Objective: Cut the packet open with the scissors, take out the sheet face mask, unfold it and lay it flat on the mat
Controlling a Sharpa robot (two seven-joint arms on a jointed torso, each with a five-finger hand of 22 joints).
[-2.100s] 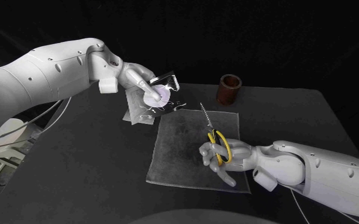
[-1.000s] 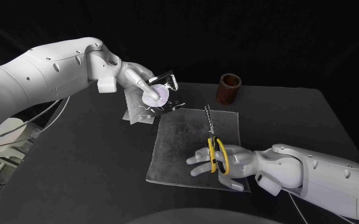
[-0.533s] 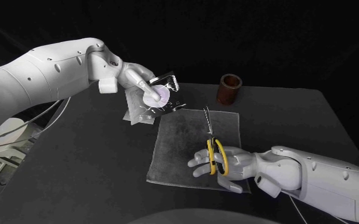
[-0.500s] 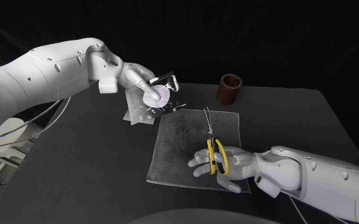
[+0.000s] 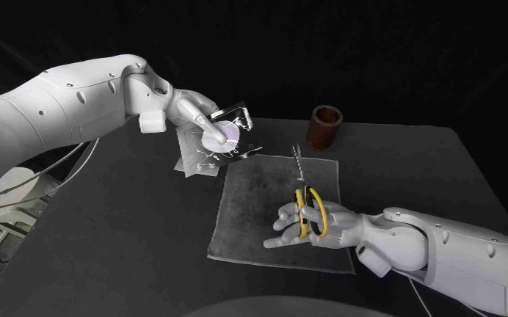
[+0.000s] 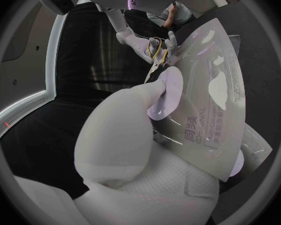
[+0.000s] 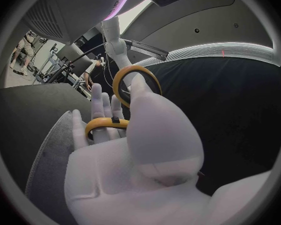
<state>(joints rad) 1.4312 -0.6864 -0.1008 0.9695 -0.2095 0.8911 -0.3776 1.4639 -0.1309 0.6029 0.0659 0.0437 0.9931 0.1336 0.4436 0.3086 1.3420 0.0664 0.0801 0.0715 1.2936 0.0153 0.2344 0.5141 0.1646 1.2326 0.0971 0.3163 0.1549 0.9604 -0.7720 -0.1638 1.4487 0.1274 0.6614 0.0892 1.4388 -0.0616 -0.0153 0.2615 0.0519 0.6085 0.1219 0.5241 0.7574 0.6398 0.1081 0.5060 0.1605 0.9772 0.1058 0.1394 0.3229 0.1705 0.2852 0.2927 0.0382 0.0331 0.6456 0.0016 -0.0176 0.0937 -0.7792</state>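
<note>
— The fingers [image 5: 208, 122] at the left: what do they hold?
— They pinch the packet [image 5: 212, 150], pads pressed to its face. The left hand [image 5: 196, 115] is upper left of centre, and the packet hangs tilted from it. The left wrist view shows print on its clear front.
— And where is it against the mat [image 5: 254, 192]?
— Its lower edge is just off the mat's upper-left corner. The mat lies flat on the table [image 5: 117, 214], in the middle of the frame.
— Further right?
— The right hand [image 5: 323, 227] is lower right of centre, over the mat's right side. Its thumb and fingers pass through the yellow loops of the scissors [image 5: 307, 210], so it grips them. The other fingers are spread.
— The blades?
— They point to the top of the frame as one thin line, with the tip near the mat's upper edge, right of the packet and apart from it.
— Anything past that?
— A brown cup [image 5: 325, 128] stands upright just beyond the mat's upper-right corner.
</note>
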